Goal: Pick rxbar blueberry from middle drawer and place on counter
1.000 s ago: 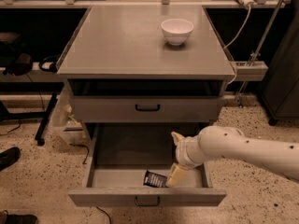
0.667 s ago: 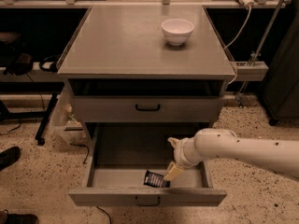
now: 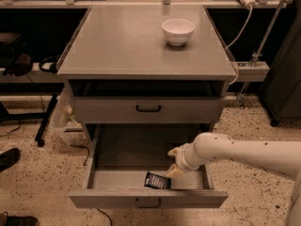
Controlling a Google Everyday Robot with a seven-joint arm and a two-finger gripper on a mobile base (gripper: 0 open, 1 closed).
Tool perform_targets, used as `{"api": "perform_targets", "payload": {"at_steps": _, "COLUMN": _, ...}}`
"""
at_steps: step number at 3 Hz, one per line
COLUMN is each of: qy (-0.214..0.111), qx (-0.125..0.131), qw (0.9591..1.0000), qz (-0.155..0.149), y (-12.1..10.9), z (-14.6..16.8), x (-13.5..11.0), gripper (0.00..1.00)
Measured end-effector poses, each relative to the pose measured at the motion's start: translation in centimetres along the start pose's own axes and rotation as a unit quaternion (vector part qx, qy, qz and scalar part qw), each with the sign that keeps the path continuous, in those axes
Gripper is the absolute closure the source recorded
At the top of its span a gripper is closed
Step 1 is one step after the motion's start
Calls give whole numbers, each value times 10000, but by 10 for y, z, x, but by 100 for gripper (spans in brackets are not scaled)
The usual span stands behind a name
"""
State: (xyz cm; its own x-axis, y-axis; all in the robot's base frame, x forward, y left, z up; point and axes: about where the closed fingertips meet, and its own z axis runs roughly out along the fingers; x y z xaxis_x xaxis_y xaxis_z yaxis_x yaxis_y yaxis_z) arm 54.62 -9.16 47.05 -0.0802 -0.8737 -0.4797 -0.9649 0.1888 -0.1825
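Note:
The rxbar blueberry (image 3: 157, 180), a small dark wrapper, lies flat on the floor of the open middle drawer (image 3: 122, 149), near its front wall. My gripper (image 3: 173, 162) reaches into the drawer from the right, on the white arm. It hangs just right of and slightly behind the bar. Its pale fingers (image 3: 175, 171) are spread apart and hold nothing; the lower one is close to the bar's right end. The counter (image 3: 131, 41) is the grey cabinet top above.
A white bowl (image 3: 178, 30) stands on the counter at the back right. A closed grey drawer front (image 3: 148, 109) with a black handle sits just above the open drawer. Speckled floor surrounds the cabinet; a shoe (image 3: 8, 158) shows at the left.
My gripper has moved left inside the drawer, closer to the bar. The bar has not moved.

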Motion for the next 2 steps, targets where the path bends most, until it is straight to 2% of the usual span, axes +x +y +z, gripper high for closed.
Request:
{"api": "perform_targets", "payload": {"at_steps": 1, "qy": -39, "qx": -213, "qw": 9995, "qz": 242, "y": 5, "z": 5, "x": 4, "gripper": 18}}
{"api": "perform_targets", "payload": {"at_steps": 2, "qy": -22, "qx": -297, "qw": 9992, "qz": 252, "y": 10, "z": 5, "x": 4, "gripper": 73}}
